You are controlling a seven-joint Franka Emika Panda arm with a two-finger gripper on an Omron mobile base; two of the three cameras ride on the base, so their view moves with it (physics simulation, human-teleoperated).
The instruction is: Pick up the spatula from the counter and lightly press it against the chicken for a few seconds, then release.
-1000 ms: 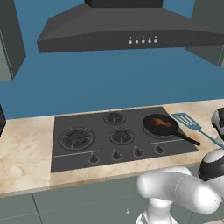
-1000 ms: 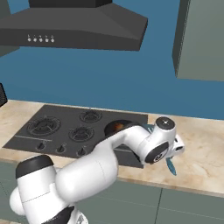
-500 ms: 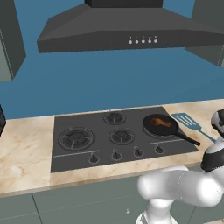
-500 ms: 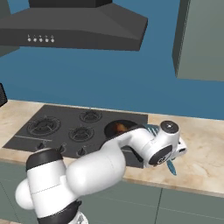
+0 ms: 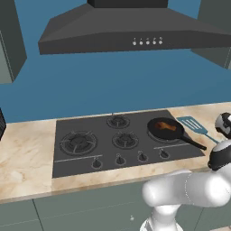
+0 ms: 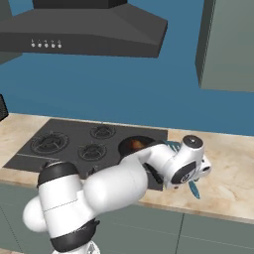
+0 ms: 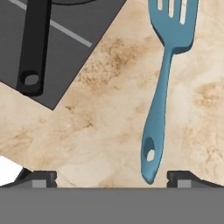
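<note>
Where spatula [image 7: 160, 98] lies flat on counter [image 7: 98, 124] near right edge, hovers over handle end with tool [image 7: 111, 178] spread wide, fingertips clear of it; pan handle [image 7: 33, 43] just beside.

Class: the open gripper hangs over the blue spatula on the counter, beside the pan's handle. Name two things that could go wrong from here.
1. In the hand view the spatula handle lies off centre, near one fingertip of the gripper; closing may nudge it aside or catch just its end, letting it swing.
2. The pan handle ends close by; swinging the spatula toward the chicken could knock it and shift the pan.
</note>
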